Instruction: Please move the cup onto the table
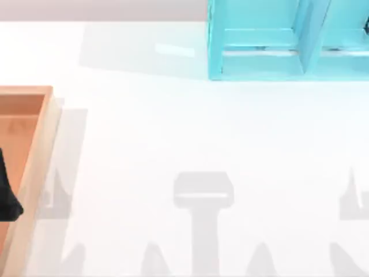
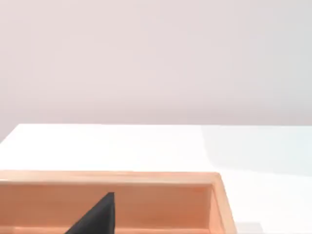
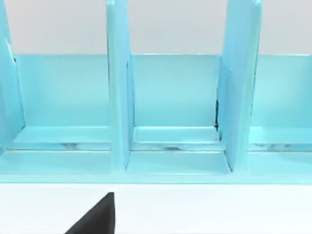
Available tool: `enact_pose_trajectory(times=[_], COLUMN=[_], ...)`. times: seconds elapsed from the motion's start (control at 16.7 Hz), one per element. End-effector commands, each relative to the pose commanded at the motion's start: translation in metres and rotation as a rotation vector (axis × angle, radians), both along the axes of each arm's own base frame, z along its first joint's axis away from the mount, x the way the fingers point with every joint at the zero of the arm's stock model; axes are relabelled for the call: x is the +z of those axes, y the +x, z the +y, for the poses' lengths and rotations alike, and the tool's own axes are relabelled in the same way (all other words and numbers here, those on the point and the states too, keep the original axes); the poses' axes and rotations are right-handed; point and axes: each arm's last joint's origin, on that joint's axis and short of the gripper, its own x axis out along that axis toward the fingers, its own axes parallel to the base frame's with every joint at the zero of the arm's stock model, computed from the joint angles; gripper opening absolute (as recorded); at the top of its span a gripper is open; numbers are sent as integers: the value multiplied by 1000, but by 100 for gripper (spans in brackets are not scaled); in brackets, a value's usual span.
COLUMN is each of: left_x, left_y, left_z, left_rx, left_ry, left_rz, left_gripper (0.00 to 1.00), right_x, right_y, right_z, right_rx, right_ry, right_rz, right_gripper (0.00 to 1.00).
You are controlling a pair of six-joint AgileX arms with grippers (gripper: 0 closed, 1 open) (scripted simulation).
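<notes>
Stretching across the whole scene, the large, flat, glossy white worktop (image 1: 184,133) is smooth and plain, marked by nothing but soft grey shadows (image 1: 203,196) along its near side. At its left edge, seen from above, sits an orange-brown wooden tray (image 1: 40,150) with straight raised walls, a paler squared rim and a faintly grained floor. At the far right stands a cyan shelf unit (image 1: 259,52), box-like and smooth, split by upright dividers into open compartments. The left hand (image 1: 7,196) shows from above as a matte black, angular shape over the tray's floor at the worktop's left edge. The left wrist view adds what the top view cannot: the tray's inner wall (image 2: 146,204) seen low and side-on, a black wedge of the left hand (image 2: 95,218) in front of it, then the white worktop running away to a plain pale wall (image 2: 156,58). The right wrist view faces the shelf unit (image 3: 170,97) front-on, showing its flat back panels, thin dividers and level floors, with a strip of worktop (image 3: 219,209) before it and a black wedge of the right hand (image 3: 95,218) over that strip. Whether either hand is released or clenched cannot be told
</notes>
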Motion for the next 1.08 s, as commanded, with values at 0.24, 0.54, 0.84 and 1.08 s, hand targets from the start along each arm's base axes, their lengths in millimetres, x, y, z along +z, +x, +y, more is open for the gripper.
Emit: enact_pose_trajectory(times=[0.24,0.54,0.84,1.08], left_x=[6,45,79,90], left_y=[0,8,49,91], left_z=[1,7,23,42], left_rx=[10,52,69,47], left_ry=[9,58,87,71], left_rz=[33,298,814,1201], left_gripper=[100,100,100,100], right_x=[0,0,0,0], right_y=[0,0,0,0], right_z=[0,0,0,0], right_rx=[0,0,0,0], right_ry=[0,0,0,0], right_rz=[0,0,0,0], right_gripper=[100,100,100,100])
